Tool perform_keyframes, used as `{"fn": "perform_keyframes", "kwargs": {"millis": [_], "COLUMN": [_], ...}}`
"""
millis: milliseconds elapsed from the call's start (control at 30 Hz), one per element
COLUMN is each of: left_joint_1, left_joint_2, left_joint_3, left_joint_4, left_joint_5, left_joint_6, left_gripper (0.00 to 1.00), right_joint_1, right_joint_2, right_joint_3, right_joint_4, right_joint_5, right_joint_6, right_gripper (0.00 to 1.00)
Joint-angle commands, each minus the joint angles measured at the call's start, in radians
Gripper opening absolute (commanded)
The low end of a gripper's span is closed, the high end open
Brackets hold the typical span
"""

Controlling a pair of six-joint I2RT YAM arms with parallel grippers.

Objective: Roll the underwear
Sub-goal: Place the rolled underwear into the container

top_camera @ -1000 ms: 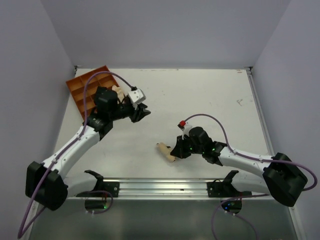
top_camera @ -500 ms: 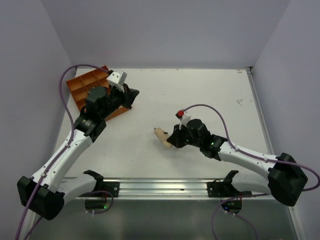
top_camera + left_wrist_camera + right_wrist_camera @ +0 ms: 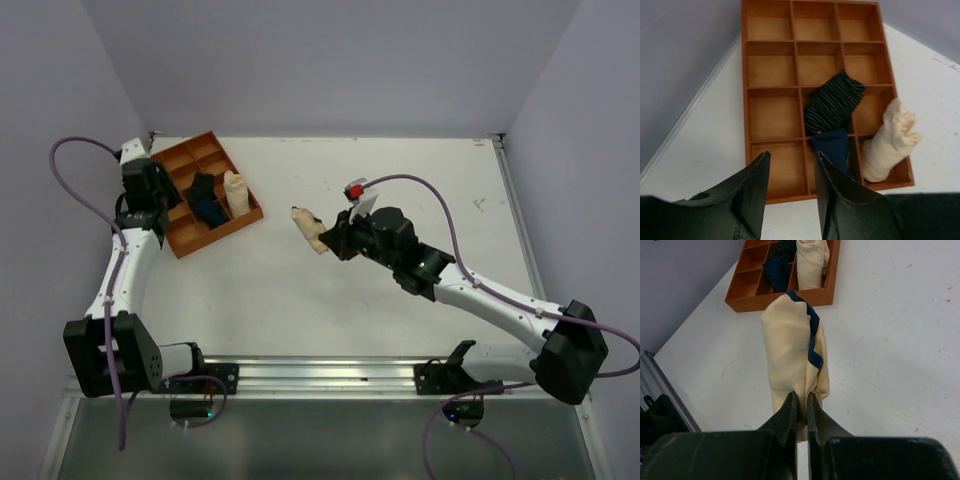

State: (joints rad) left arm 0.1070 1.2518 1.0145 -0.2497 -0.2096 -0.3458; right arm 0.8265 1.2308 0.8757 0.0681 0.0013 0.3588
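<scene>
The underwear (image 3: pixel 792 352) is a rolled beige cloth with a dark edge band. My right gripper (image 3: pixel 802 399) is shut on its near end and holds it above the white table, short of the orange tray. In the top view the underwear (image 3: pixel 308 228) sticks out left of the right gripper (image 3: pixel 333 238). My left gripper (image 3: pixel 790 162) is open and empty, hovering over the near end of the tray (image 3: pixel 772 107). In the top view the left gripper (image 3: pixel 140 185) is at the tray's left side.
The orange divided tray (image 3: pixel 176 232) sits at the table's far left. It holds a dark striped roll (image 3: pixel 834 101), a dark blue roll (image 3: pixel 834 148) and a pale cream roll (image 3: pixel 888 141). Purple walls stand close on the left and behind.
My right gripper has carried the underwear up and left toward the tray. My left arm has swung left off the tray to its left side, uncovering the rolls inside.
</scene>
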Motion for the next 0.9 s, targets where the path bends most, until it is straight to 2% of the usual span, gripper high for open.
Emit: {"fn": "perform_keyframes", "kwargs": {"millis": [0,167,200,267,400,533,700,800,867], "left_joint_1": [0.048,0.163,0.174,0.189,0.206,0.207,0.211,0.209,0.209], "left_joint_2": [0.055,0.118,0.132,0.167,0.181,0.227,0.319,0.339,0.359], "left_joint_3": [-0.019,-0.074,-0.073,-0.065,-0.103,-0.125,-0.151,-0.172,-0.177], "left_joint_4": [0.003,0.046,0.049,0.03,0.061,0.105,0.144,0.181,0.196], "left_joint_5": [-0.027,0.029,0.038,0.033,0.041,0.148,0.199,0.234,0.295], "left_joint_6": [-0.024,-0.056,-0.047,-0.048,-0.051,-0.062,-0.082,-0.096,-0.096], "left_gripper": [0.45,0.47,0.47,0.54,0.55,0.48,0.39,0.28,0.13], "right_joint_1": [0.006,0.006,0.006,0.006,0.006,0.006,0.006,0.006,0.006], "right_joint_2": [-0.072,-0.125,-0.129,-0.139,-0.152,-0.157,-0.136,-0.1,-0.091], "right_joint_3": [0.013,-0.03,-0.032,-0.04,-0.058,-0.073,-0.058,-0.02,-0.02], "right_joint_4": [0.035,0.064,0.058,0.053,0.049,0.041,0.009,-0.014,0.022], "right_joint_5": [0.002,-0.049,-0.049,-0.044,-0.044,-0.04,-0.015,0.034,0.031], "right_joint_6": [-0.027,-0.021,-0.029,-0.04,-0.06,-0.081,-0.11,-0.113,-0.112], "right_gripper": [0.0,0.0,0.0,0.0,0.0,0.0,0.0,0.0,0.0]}}
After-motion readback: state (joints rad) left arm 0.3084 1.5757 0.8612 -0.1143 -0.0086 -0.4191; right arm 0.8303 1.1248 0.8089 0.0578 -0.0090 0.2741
